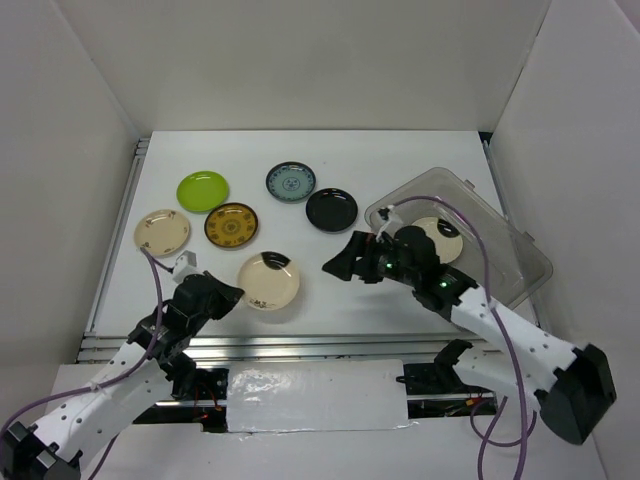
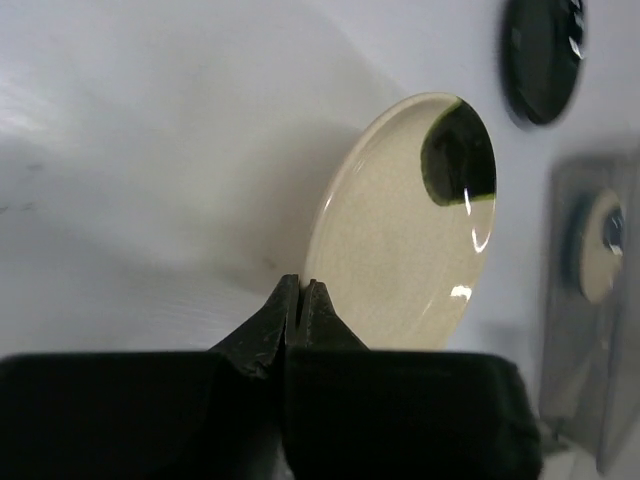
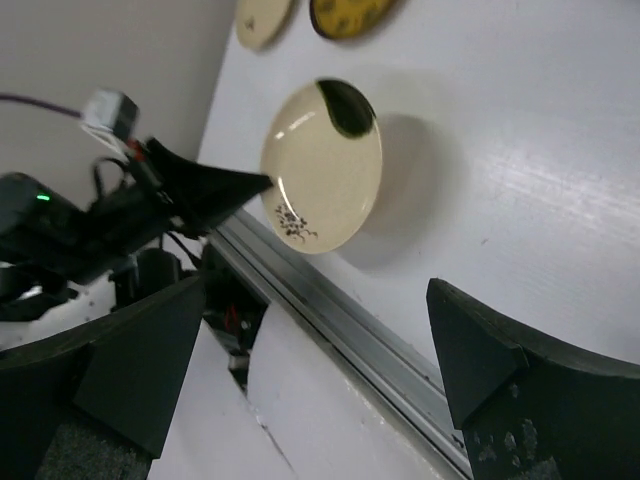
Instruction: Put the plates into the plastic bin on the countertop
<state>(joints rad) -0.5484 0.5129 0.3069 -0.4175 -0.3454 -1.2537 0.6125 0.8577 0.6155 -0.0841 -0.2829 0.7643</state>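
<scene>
Slippage is worrying me most. My left tool (image 2: 300, 292) is pinching shut on the near rim of the cream plate (image 2: 405, 230), and it seems to be catching only the very lip. Lifting on so little, I am risking the plate pivoting out and dropping onto the bench (image 1: 400, 160) or the front rail (image 1: 330, 345) just beside it. The plate is held in the air near the bench's front edge, well apart from the bin (image 1: 495, 225) on the right, so a long carry is waiting. My right tool (image 3: 318, 285) is hanging wide open and empty between plate and bin, right in that path, and I am risking a knock against it.
</scene>
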